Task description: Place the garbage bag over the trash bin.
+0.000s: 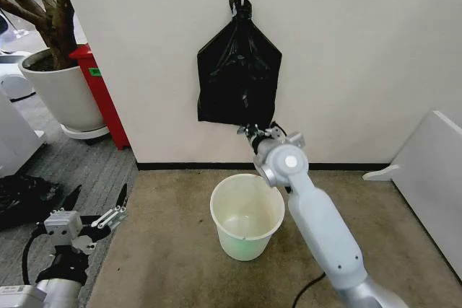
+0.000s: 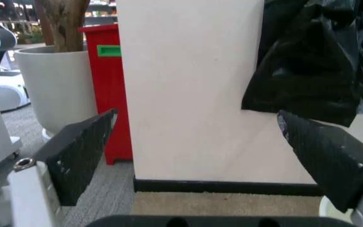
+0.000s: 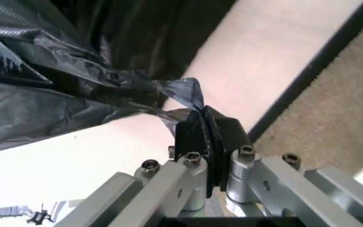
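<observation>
A flat black bundle (image 1: 238,70) with a knot on top hangs on the white wall. From its lower edge a thin wrinkled corner of the garbage bag (image 3: 185,92) sticks out, and my right gripper (image 1: 254,133) (image 3: 205,127) is shut on that corner, close to the wall. The rest of the bag is hidden in the bundle. The cream-white trash bin (image 1: 238,243) stands upright on the carpet directly below, just left of the right forearm. Low at the left, well away from the bin, my left gripper (image 1: 99,194) (image 2: 197,116) stands open and holds nothing.
A large white plant pot (image 1: 65,91) with a tree and a red cabinet (image 1: 101,91) stand left of the wall. A lumpy dark bag (image 1: 22,196) lies on the floor at far left. A white panel (image 1: 426,171) leans at the right.
</observation>
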